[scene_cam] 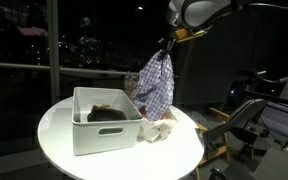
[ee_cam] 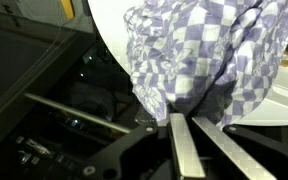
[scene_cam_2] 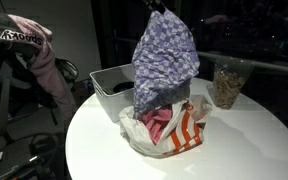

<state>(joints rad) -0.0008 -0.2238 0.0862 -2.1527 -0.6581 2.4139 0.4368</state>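
Gripper: the gripper [scene_cam: 165,43] is closed tight, its jaws pinching the top of the checked cloth [scene_cam: 154,82]. In the wrist view the two fingers [ee_cam: 181,140] lie almost together with fabric bunched at their tips.
Cloth, place: it hangs free in the air above the round white table [scene_cam: 59,135]. It is just right of the white bin [scene_cam: 84,128] and directly over the striped plastic bag [scene_cam_2: 164,130], and its lower hem brushes or nearly brushes the bag. I cannot tell which.
Cloth, axis: the long axis runs vertically. The pinched corner points up and the loose wide end points down, with folds fanning out toward the bottom.
Cloth, handling: it looks light, soft and limp, with no stiffness of its own. It is likely to swing and drape with any motion. It is not fragile and seems unlikely to slip from a firm pinch.
Where to hold: a gathered corner or edge at the top, as it is held now, seems best, since a bunch of fabric should fill the jaws better than a single layer.
Bin: it is open-topped, with a dark garment [scene_cam: 106,114] lying inside, and it stands left of the bag in an exterior view.
Bag: a white, orange-striped plastic bag with pink-red cloth inside lies crumpled on the table beside the bin.
Far side: a jar [scene_cam_2: 227,85] stands at the far right of the table, well apart from the cloth.
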